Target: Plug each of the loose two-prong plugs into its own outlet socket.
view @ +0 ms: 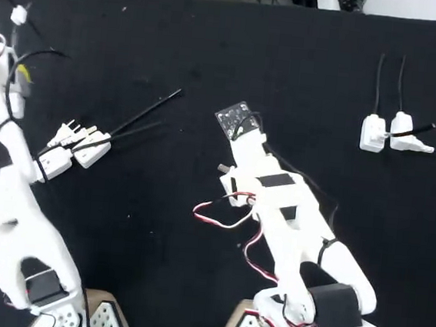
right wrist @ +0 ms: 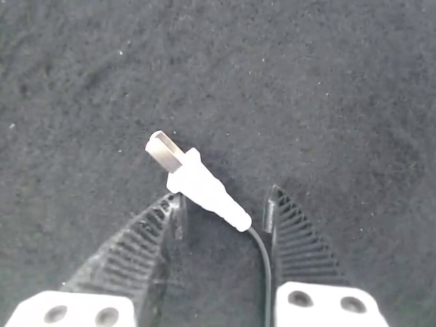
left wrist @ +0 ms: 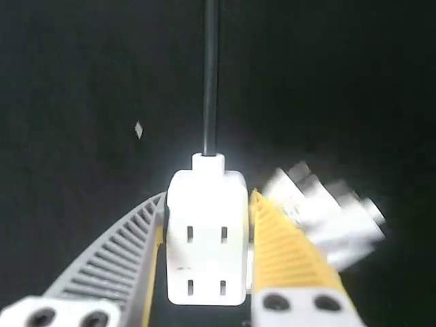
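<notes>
The left gripper (left wrist: 208,199) is seen closed on a white outlet socket (left wrist: 206,248), which is pinched at its sides between the grey finger (left wrist: 129,238) and the yellow finger (left wrist: 286,252). Two pairs of slots are shown on the socket's face, and a black cord (left wrist: 211,75) is led straight away from its far end. Just beside the yellow finger a second white connector (left wrist: 320,211) is seen, too blurred for its type to be told. In the high view the held socket is found at the far left edge, and apart from it white pieces lie on the black table (view: 175,43), their two cords laid out toward the table's middle.

The right gripper (right wrist: 225,196) is seen open, low over the table near its middle. A white two-prong plug (right wrist: 204,187) is laid flat on the cloth between the spread fingers. Its body is just beside one fingertip and apart from the other; whether it is touched cannot be told. Its prongs are pointed away from the gripper, and its thin black cable (right wrist: 264,266) is run back between the fingers.

Near the table's right edge, two more white corded connectors (view: 373,134) are laid side by side; whether they are joined cannot be told.
</notes>
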Controlling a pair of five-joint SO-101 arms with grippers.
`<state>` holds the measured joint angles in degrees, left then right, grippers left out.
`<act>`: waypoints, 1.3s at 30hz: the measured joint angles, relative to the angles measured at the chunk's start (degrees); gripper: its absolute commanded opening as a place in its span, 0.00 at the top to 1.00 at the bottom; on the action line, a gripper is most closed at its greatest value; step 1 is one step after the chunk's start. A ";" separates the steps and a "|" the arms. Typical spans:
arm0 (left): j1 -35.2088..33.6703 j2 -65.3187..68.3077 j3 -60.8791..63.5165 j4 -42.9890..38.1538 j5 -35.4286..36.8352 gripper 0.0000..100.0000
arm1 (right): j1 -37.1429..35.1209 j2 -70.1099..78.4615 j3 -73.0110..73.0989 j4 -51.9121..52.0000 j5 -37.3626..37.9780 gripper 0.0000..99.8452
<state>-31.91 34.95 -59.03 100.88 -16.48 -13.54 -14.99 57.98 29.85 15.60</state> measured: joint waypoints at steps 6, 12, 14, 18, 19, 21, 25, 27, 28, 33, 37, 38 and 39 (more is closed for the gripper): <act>10.81 -30.07 37.98 -3.25 -0.09 0.97 | 2.11 0.00 0.00 -0.53 -0.44 0.82; 24.88 -50.81 72.00 -16.00 5.27 0.97 | 3.43 0.00 0.00 -0.70 -0.35 0.82; 28.31 -54.42 81.23 -21.63 6.07 0.97 | 5.89 0.00 0.00 -0.70 -0.44 0.82; 33.23 -57.85 95.03 -32.70 7.47 0.96 | 8.79 0.00 0.00 -0.70 -0.44 0.82; 34.11 -58.02 97.49 -35.60 8.35 0.95 | 8.97 0.00 0.00 -0.70 -0.44 0.82; 35.78 -58.02 101.63 -40.62 10.73 0.88 | 8.97 0.00 0.00 -0.70 -0.35 0.82; 38.59 -58.02 108.66 -48.79 16.35 0.74 | 9.14 0.00 0.00 -0.70 -0.44 0.82; 39.12 -58.02 110.86 -50.90 18.99 0.75 | 9.14 0.00 0.00 -0.70 -0.44 0.82; 39.12 -58.02 111.03 -51.34 19.78 0.76 | 9.14 0.00 0.00 -0.70 -0.44 0.82; 38.59 -58.11 108.92 -46.33 18.81 0.76 | 9.14 0.00 0.00 -0.70 -0.44 0.82; 33.67 -60.13 102.86 -37.80 12.57 0.76 | 9.14 0.00 0.00 -0.70 -0.35 0.82; 32.09 -60.13 102.24 -36.57 10.29 0.76 | 9.14 0.00 0.00 -0.70 -0.35 0.82; 30.24 -60.13 102.15 -36.04 8.35 0.76 | 9.14 0.00 0.00 -0.70 -0.35 0.82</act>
<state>-1.67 -25.19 43.12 64.84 -8.13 -4.40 -14.99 57.98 29.14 15.25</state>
